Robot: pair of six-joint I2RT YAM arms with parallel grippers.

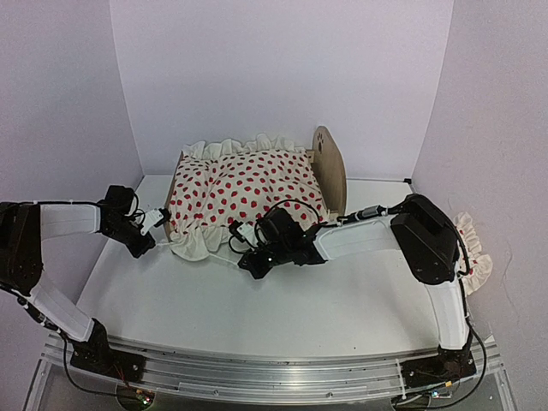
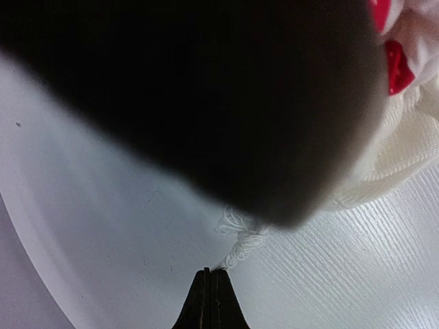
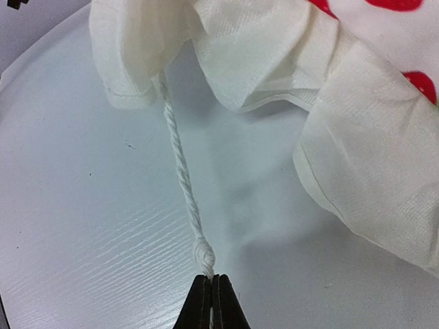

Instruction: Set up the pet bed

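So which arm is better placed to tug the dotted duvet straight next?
Probably right: the right gripper is shut just below the knot of a cord running straight to the duvet ruffle. The left gripper pinches only a frayed, bunched string end.

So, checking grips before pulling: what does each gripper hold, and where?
The right gripper pinches a white cord of the duvet by its end knot; the left gripper, a second cord by its end.
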